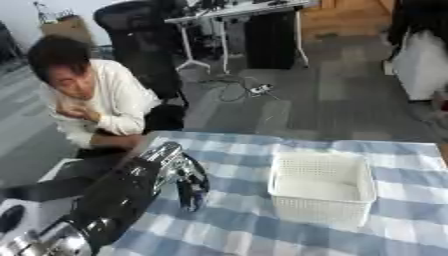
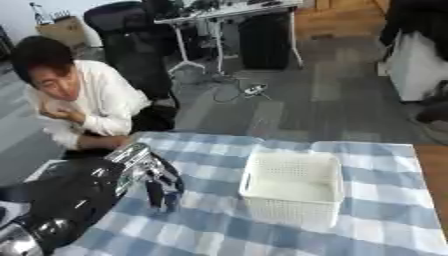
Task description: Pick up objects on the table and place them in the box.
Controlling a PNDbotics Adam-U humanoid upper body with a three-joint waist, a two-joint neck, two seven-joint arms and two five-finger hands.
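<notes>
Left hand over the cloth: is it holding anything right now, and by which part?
No, it is holding nothing. The left hand hangs fingers-down over the checked tablecloth, beside the white basket; no object shows in it.

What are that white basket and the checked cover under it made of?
The basket looks like moulded white plastic: its walls are a fine, even mesh with a smooth rim and a matte look. The cover looks like woven cloth, blue and white checks, lying soft and flat with no shine, though a coated fabric cannot be ruled out.
</notes>
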